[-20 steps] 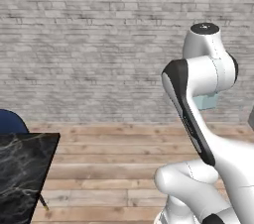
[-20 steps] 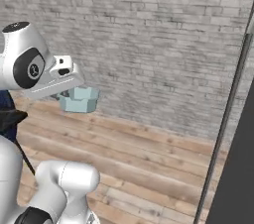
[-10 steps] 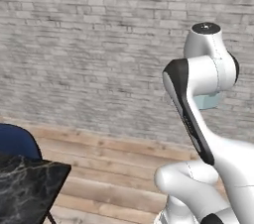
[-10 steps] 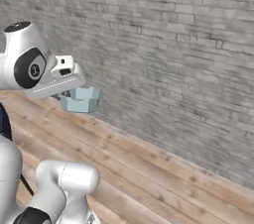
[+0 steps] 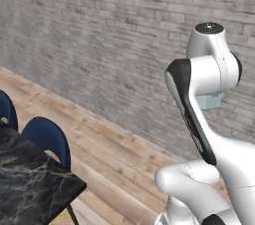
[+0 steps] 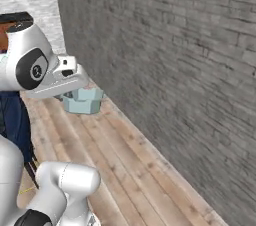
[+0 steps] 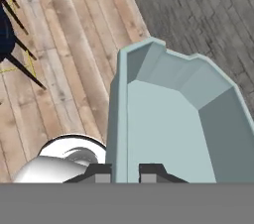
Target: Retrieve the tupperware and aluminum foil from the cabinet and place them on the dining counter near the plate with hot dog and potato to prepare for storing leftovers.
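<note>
A: What has the gripper [image 7: 125, 172] got?

B: In the hand view its two dark tips sit close together at six o'clock, one on each side of the near wall of the tupperware [image 7: 171, 129]. So it is nearly closed, pinching that wall, and the pale grey-blue tub hangs from it with its open side in plain sight.

A: And where is the tub in the base views?

B: Up in the air, well above the plank floor [image 6: 125, 165]. In the right base view the tupperware [image 6: 83, 100] hangs just under the white hand at about ten o'clock. In the left base view a corner of the tupperware [image 5: 209, 101] peeks out behind the arm's upper joint at about two o'clock.

A: Anything nearer the base?

B: The corner of the black marble desk [image 5: 30, 184] at eight o'clock in the left base view, with a blue chair [image 5: 47, 139] tucked against it. Beyond everything stands the grey brick wall [image 5: 99, 35].

A: What differs from half a second ago?

B: The whole picture has swung, so the base has turned. More of the desk and a second chair back now show at the left, and the wall runs at a steeper slant. The hold on the tub looks the same.
</note>
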You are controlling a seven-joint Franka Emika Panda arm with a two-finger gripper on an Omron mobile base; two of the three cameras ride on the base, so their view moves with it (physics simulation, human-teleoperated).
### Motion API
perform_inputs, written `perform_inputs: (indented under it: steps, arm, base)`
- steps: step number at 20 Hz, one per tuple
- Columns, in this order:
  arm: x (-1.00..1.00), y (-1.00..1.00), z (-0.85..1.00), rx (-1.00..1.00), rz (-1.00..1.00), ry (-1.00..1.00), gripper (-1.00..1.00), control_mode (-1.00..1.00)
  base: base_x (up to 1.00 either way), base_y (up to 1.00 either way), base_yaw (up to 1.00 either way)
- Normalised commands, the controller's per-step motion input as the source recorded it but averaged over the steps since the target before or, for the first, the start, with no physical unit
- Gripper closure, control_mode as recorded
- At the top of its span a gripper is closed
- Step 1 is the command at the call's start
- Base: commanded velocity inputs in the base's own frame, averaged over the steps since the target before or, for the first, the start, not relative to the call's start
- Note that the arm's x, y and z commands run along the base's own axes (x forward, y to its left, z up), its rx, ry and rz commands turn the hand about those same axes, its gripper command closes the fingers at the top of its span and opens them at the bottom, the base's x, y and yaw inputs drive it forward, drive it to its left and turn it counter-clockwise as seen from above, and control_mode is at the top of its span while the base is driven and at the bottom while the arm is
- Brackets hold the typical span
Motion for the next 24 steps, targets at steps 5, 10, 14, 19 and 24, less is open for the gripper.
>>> perform_inputs:
  steps: [5, 10, 14, 19, 24]
  arm:
    - [0.0, 0.0, 0.0, 0.0, 0.0, 0.0, 1.0, 1.0]
    - [0.0, 0.0, 0.0, 0.0, 0.0, 0.0, 1.0, 1.0]
    - [0.0, 0.0, 0.0, 0.0, 0.0, 0.0, 1.0, 1.0]
    - [0.0, 0.0, 0.0, 0.0, 0.0, 0.0, 1.0, 1.0]
    - [0.0, 0.0, 0.0, 0.0, 0.0, 0.0, 1.0, 1.0]
  base:
    - [0.91, -0.34, 0.7]
    - [1.0, -0.52, 0.56]
    - [1.0, -0.41, 0.56]
    - [1.0, -0.23, 0.62]
    - [0.99, -0.14, 0.66]
